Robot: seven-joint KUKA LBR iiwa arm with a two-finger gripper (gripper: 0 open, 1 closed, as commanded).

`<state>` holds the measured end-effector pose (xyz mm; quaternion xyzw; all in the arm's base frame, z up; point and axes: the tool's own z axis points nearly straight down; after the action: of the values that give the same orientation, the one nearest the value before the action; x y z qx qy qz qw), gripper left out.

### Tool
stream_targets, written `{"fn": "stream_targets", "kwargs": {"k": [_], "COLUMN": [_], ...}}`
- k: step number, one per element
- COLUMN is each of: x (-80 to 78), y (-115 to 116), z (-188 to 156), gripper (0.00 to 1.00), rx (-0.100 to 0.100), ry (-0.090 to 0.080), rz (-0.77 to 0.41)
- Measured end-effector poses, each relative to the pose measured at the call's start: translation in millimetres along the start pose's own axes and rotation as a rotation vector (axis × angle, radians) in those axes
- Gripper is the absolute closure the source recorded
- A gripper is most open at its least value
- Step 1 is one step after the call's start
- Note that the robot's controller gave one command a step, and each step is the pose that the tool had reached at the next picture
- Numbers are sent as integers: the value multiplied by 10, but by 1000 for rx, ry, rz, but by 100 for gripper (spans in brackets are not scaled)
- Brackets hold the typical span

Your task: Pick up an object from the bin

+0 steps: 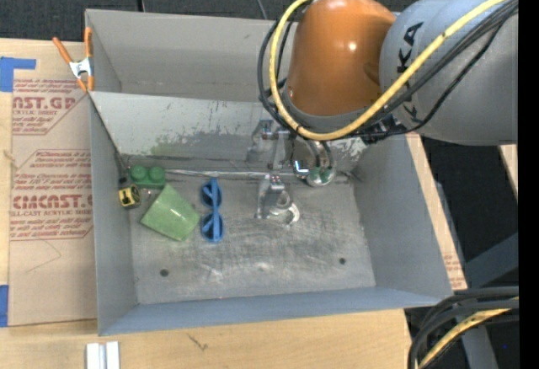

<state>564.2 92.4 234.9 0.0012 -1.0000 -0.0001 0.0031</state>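
Observation:
My gripper (275,197) hangs below the orange wrist cover, low over the bare bin floor near the middle. To its left lies a blue pair of toy glasses (211,210), about a hand's width away. Further left, a light green cup-like block (171,213) lies tilted on the floor. A small round green and white thing (318,178) sits just right of the gripper, partly under the arm's fittings. Nothing shows in the gripper.
Two dark green round caps (147,176) and a small yellow and black thing (128,196) lie against the left wall. A thin grey seam of the bin runs from the caps towards the gripper. The arm covers the bin's back right.

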Motion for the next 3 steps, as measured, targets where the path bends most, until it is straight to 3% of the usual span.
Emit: {"fn": "stream_targets", "kwargs": {"k": [1, 2, 3], "x": [-282, -160, -177], "y": [779, 943, 921], "z": [1039, 1632, 1599], "gripper": [0, 0, 100], "rx": [-1, -1, 2], "ry": [-3, -11, -12], "rz": [-281, -145, -145]}}
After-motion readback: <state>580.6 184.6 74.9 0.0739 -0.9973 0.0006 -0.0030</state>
